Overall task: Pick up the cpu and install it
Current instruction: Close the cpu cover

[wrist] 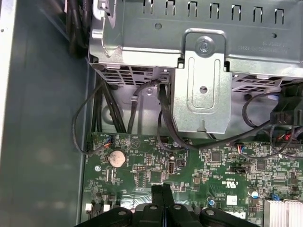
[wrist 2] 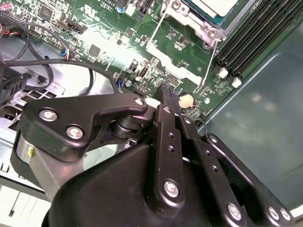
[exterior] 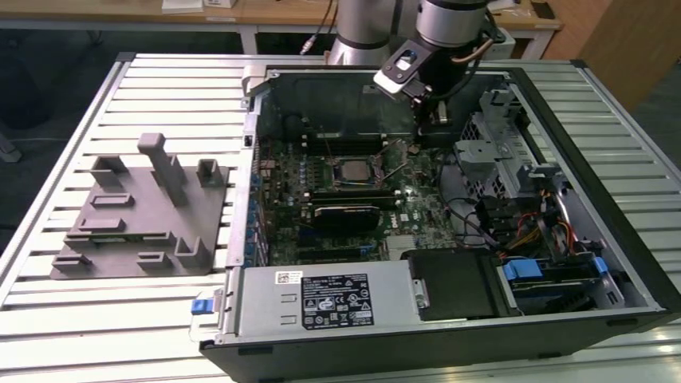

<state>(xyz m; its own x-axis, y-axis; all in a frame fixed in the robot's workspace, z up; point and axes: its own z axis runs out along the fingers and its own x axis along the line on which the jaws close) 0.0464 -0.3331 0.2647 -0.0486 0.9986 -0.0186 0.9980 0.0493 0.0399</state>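
Observation:
The cpu (exterior: 352, 169) is a small square chip with a pale silvery top. It lies flat in the motherboard socket in the middle of the open computer case. In the second wrist view the cpu (wrist 2: 215, 5) sits inside the metal socket frame (wrist 2: 199, 26). In the exterior view my gripper (exterior: 426, 128) hangs inside the case, toward the exterior view's right and farther back than the socket. Both wrist views show the black fingers (wrist 2: 166, 101) pressed together, and the gripper (wrist: 161, 190) is shut on nothing above the green board near a coin battery (wrist: 116, 158).
A grey fixture (exterior: 143, 211) lies on the slatted table at the exterior view's left. Long black memory sticks (exterior: 343, 144) flank the socket. A metal drive cage (wrist: 203, 80) with black cables (wrist: 163, 118) stands close beside the gripper. The power supply (exterior: 319, 299) sits at the case front.

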